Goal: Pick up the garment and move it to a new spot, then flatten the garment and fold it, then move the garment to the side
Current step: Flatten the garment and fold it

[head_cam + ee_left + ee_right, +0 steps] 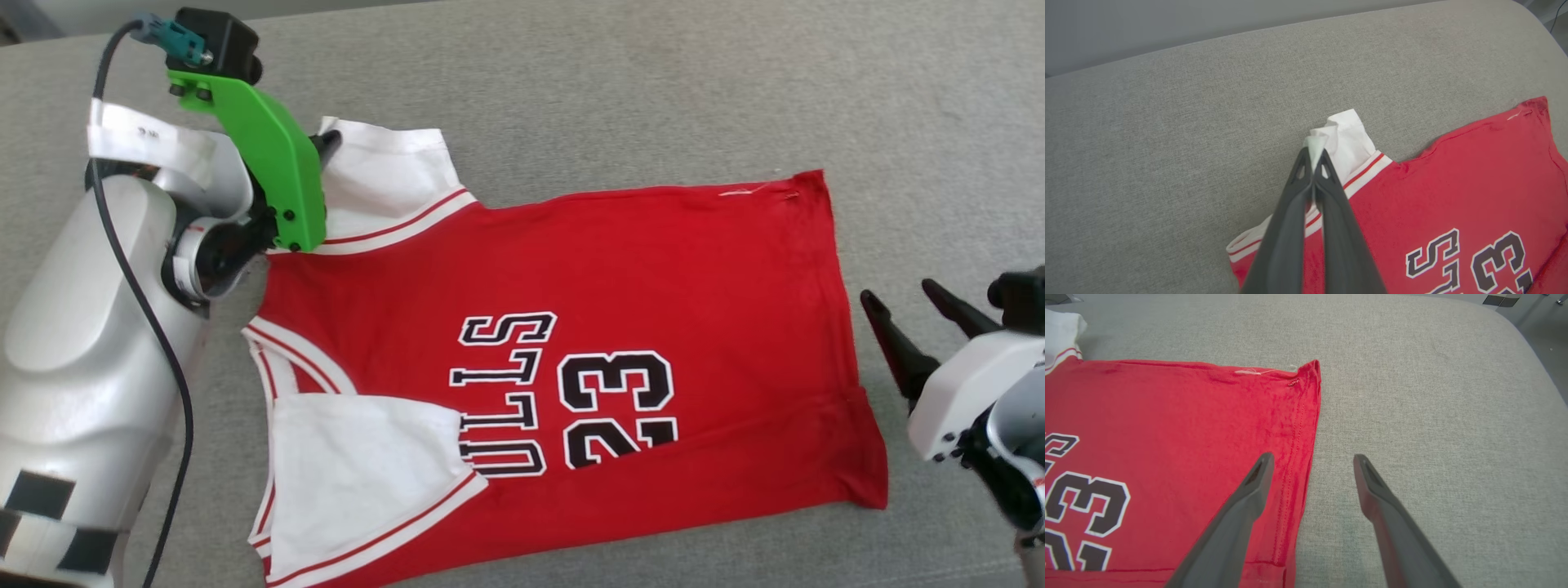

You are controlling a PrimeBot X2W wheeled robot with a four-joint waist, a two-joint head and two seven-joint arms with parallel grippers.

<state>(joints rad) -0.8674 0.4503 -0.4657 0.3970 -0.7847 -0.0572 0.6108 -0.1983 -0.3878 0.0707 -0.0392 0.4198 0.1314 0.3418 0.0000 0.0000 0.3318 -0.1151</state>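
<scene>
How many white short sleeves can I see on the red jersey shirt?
2. One white short sleeve lies at the far edge, pinched in the shut left tool; the other sleeve is folded over the red jersey shirt near the robot.

Hard to call for sure. Looks like a living room or a mock-up of one: big grey woven-fabric cushion with a rounded edge (1167, 134), sofa or ottoman style, serving as the work surface. Right behind, plain pale grey wall (1147, 28); past the corner, smooth grey floor (1549, 343).
</scene>
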